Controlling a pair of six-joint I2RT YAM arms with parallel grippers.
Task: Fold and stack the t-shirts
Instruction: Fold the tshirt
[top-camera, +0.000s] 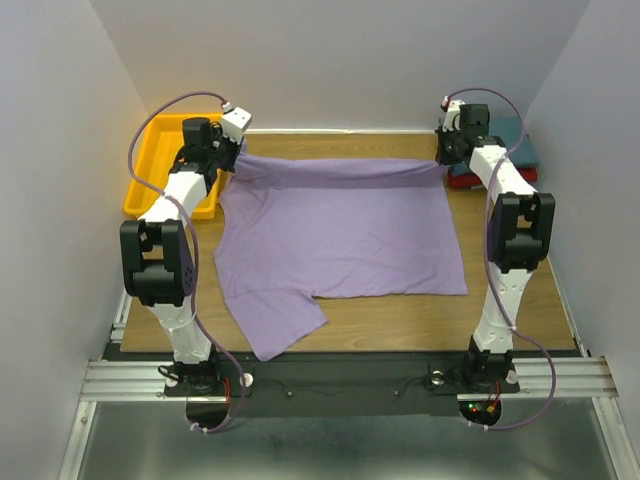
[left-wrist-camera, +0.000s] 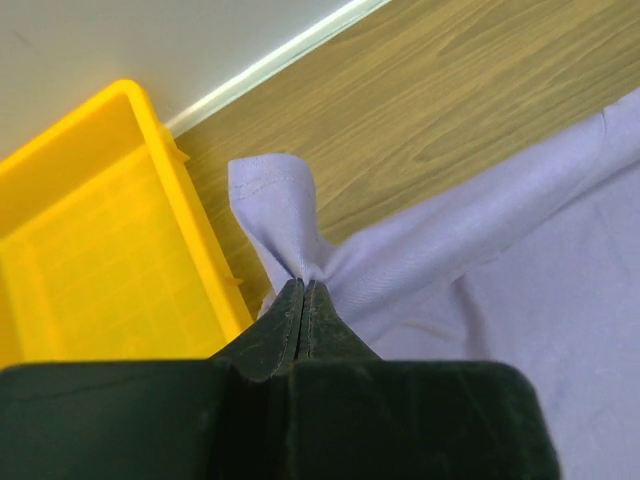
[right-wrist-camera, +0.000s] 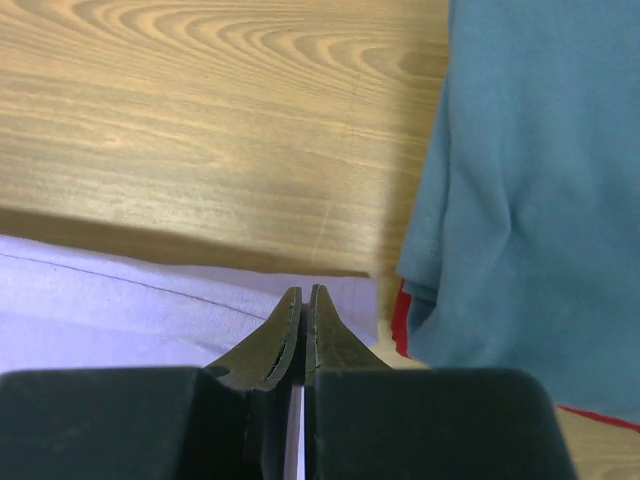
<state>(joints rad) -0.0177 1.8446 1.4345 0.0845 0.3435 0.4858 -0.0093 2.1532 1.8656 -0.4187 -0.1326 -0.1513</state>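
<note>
The lavender-purple t-shirt (top-camera: 340, 235) lies spread on the wooden table, its far edge lifted and stretched between both grippers. My left gripper (top-camera: 235, 152) is shut on the shirt's far left corner (left-wrist-camera: 285, 215); the cloth bunches at the fingertips (left-wrist-camera: 304, 285). My right gripper (top-camera: 442, 152) is shut on the far right corner (right-wrist-camera: 200, 310), with cloth showing between its fingers (right-wrist-camera: 303, 292). The dark teal t-shirt (right-wrist-camera: 540, 190) lies folded on top of the red t-shirt (right-wrist-camera: 400, 320) just right of the right gripper, at the far right of the table (top-camera: 515, 150).
A yellow-orange plastic tray (top-camera: 160, 160) sits at the far left, close to the left gripper, and also shows in the left wrist view (left-wrist-camera: 90, 250). Grey walls enclose the table on three sides. One sleeve (top-camera: 280, 325) reaches toward the near edge.
</note>
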